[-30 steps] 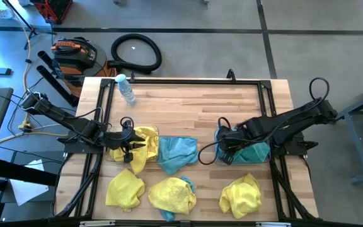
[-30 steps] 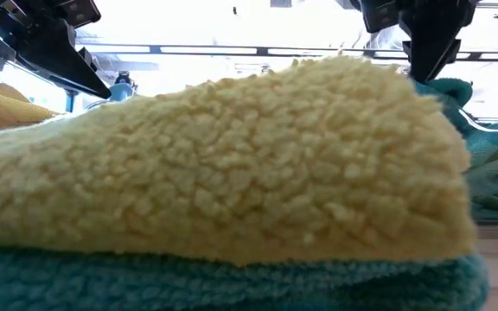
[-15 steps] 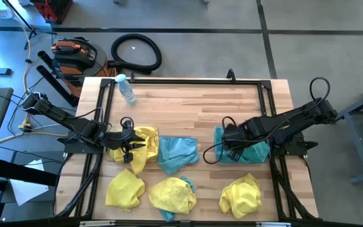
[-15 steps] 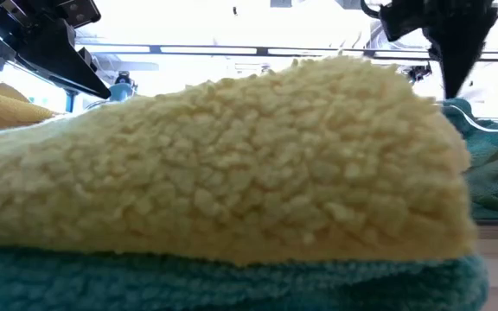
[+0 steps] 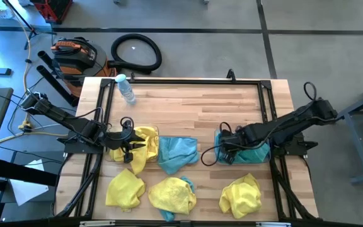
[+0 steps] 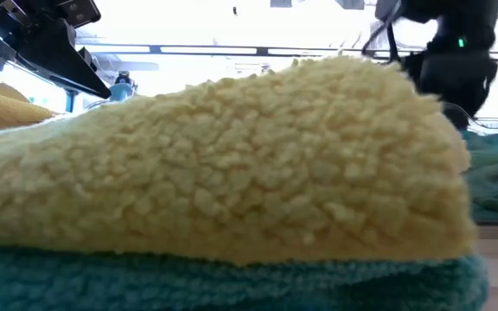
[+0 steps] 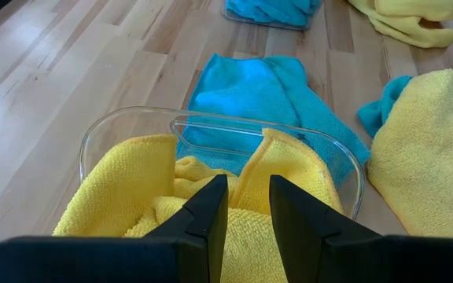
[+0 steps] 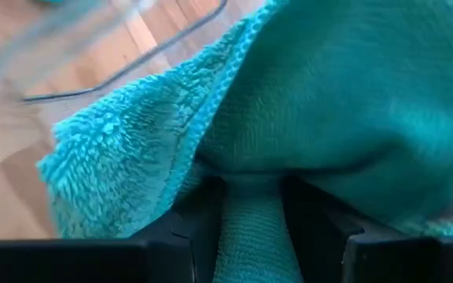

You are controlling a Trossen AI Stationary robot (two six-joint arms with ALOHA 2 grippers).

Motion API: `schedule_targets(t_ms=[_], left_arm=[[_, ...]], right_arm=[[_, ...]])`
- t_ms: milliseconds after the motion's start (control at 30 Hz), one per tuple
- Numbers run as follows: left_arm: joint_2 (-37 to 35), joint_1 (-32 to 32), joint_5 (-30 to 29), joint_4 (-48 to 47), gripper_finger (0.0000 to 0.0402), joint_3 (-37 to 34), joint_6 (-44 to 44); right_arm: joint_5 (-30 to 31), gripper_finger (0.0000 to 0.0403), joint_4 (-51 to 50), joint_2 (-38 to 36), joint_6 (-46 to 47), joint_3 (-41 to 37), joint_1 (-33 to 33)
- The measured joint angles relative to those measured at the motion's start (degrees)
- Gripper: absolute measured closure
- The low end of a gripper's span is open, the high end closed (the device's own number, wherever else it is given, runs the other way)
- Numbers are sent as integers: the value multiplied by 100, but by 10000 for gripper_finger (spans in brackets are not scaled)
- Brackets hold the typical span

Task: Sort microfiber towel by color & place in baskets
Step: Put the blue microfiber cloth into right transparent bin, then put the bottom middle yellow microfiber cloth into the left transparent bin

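Observation:
My left gripper [image 5: 134, 145] hangs open by a narrow gap just above the yellow towels [image 7: 132, 196] in the left clear basket [image 7: 132, 118]. My right gripper [image 5: 224, 150] is down in the right basket [image 5: 257, 159], part open on a teal towel [image 8: 352, 102]. Another teal towel [image 5: 178, 153] lies flat on the table between the baskets. Three yellow towels [image 5: 126, 189] [image 5: 172, 194] [image 5: 240, 194] lie crumpled along the near edge, the middle one on top of a teal one. In the low view that yellow towel [image 6: 232, 155] hides my right fingers. My right gripper has a raised fold [image 8: 250, 228] of the teal towel between its two parted fingers, coming from above and pointing down into the basket. The rest of the towel bulges over the fingers and lies on the pile in the basket; how many layers lie between the fingers, I cannot tell.
A clear water bottle [image 5: 126, 89] with a blue cap lies near the table's far left corner. A black frame [image 5: 188, 81] runs around the table top. The far half of the wooden table shows bare wood.
My right gripper swung a little toward the table's right over its basket, then came back and dropped into the teal towels, so its fingers sank out of sight in the low view. The left arm and the loose towels kept still.

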Motion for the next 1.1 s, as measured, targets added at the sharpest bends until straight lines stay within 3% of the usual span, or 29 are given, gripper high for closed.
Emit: schedule_targets(t_ms=[167, 400, 733, 933, 1100], left_arm=[[0, 1, 0, 2, 316, 0, -3], [0, 1, 0, 4, 316, 0, -13], [0, 1, 0, 4, 316, 0, -8], [0, 1, 0, 0, 316, 0, -5], [0, 1, -4, 2, 316, 0, -3]], right_arm=[[171, 270, 1282, -40, 2, -759, 12], [86, 270, 1262, -5, -20, -675, 12], [-56, 270, -1086, 24, -11, 975, 28], [459, 270, -2066, 22, 64, 1896, 330], [961, 270, -2533, -16, 665, 2300, 908]])
